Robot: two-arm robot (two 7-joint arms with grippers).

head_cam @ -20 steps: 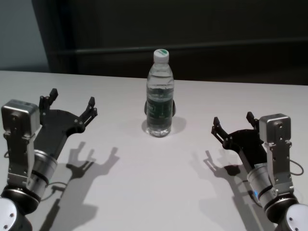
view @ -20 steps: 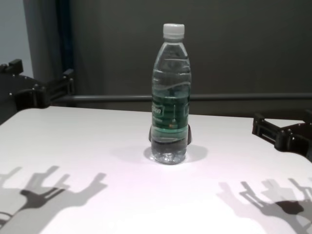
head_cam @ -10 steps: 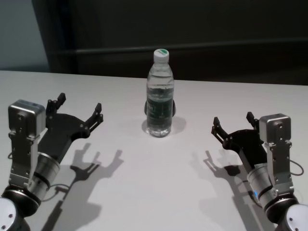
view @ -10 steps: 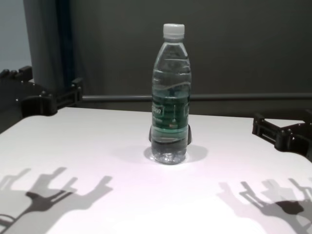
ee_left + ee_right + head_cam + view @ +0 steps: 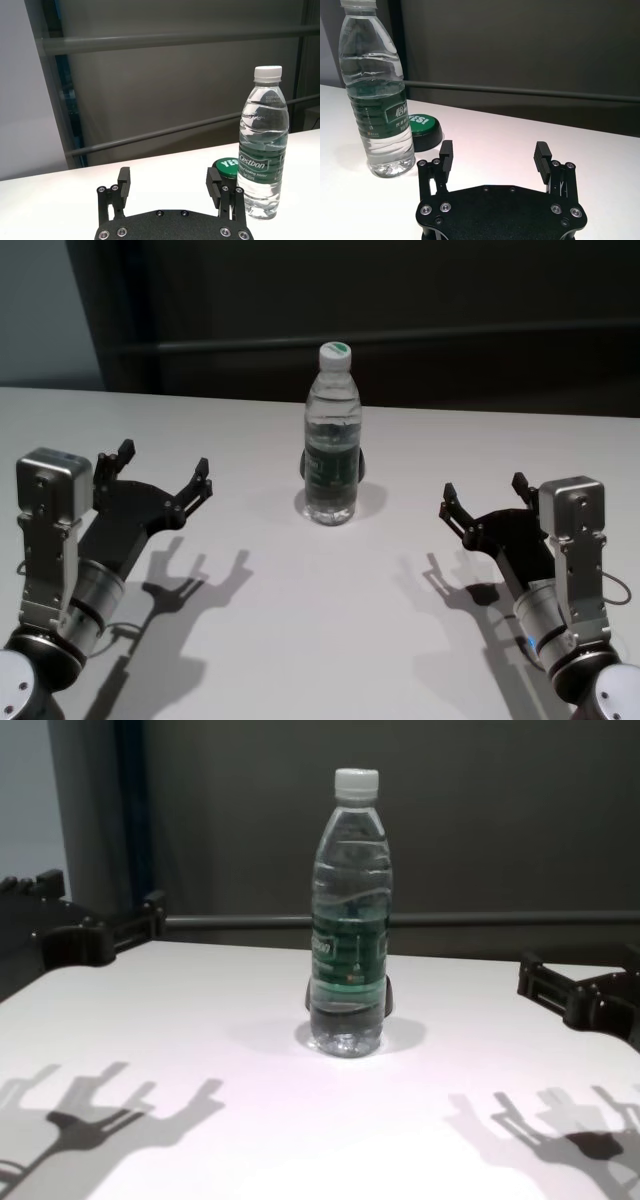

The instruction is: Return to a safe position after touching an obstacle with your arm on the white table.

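Observation:
The obstacle, a clear water bottle (image 5: 332, 440) with a white cap and dark green label, stands upright in the middle of the white table (image 5: 320, 620). It also shows in the chest view (image 5: 350, 920), left wrist view (image 5: 263, 160) and right wrist view (image 5: 377, 100). My left gripper (image 5: 164, 460) is open and empty, hovering over the table well to the left of the bottle and apart from it; it also shows in its wrist view (image 5: 169, 177). My right gripper (image 5: 484, 487) is open and empty, parked to the right of the bottle (image 5: 495, 150).
A small dark round button with a green top (image 5: 422, 130) sits on the table just behind the bottle. A dark wall with a horizontal rail (image 5: 200, 343) runs along the table's far edge. Bare tabletop lies between the two grippers and in front of the bottle.
My left gripper has shifted a little toward the middle and lower, then nearly stopped. The bottle and my right arm have not moved.

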